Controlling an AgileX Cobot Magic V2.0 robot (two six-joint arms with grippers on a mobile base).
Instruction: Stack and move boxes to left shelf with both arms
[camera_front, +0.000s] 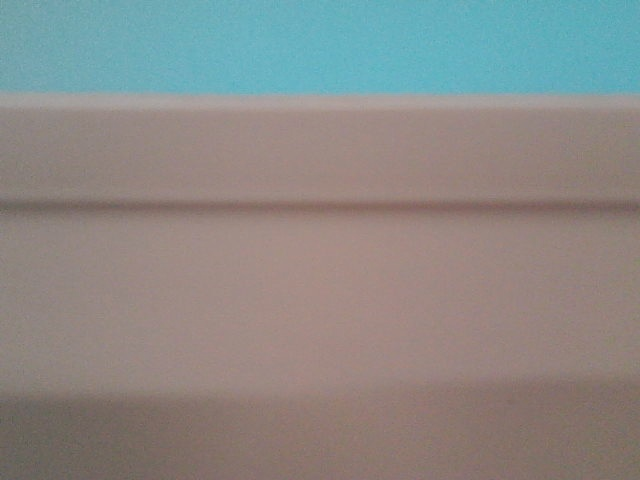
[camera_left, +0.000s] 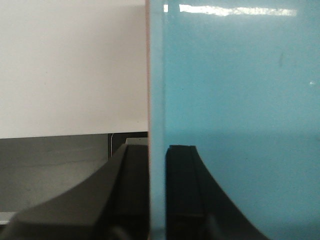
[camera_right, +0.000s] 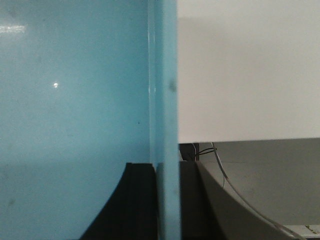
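While I am watching the front camera, the pink tub (camera_front: 320, 300) is filling nearly the whole picture, blurred by closeness, with a dark groove running level across its side under the rim band. The turquoise tub (camera_front: 320, 45) is showing as a strip above that rim, so it is sitting inside the pink one.

I am holding the stack from both ends. The left pincer (camera_left: 157, 150) is clamping an end wall of the turquoise tub (camera_left: 240, 100), one black finger (camera_left: 132, 170) outside and one (camera_left: 182, 170) inside. A thin pink edge (camera_left: 147, 60) is lying flat against the outer face of that wall. The right pincer (camera_right: 165, 167) is gripping the opposite wall of the same tub (camera_right: 75, 100), fingers pressing on either side.

I am finding no lettering I can read on either tub; a streak of glare (camera_left: 235, 10) is shining on the turquoise inner face.

Beyond the left-hand wall a pale panel (camera_left: 70, 65) is taking up the background, with a grey surface (camera_left: 50, 160) under it. The right wrist view is showing the same pale panel (camera_right: 250, 70) over grey (camera_right: 270, 175), with thin wires (camera_right: 222, 172) trailing down across it. I cannot tell whether the tubs are resting on anything.
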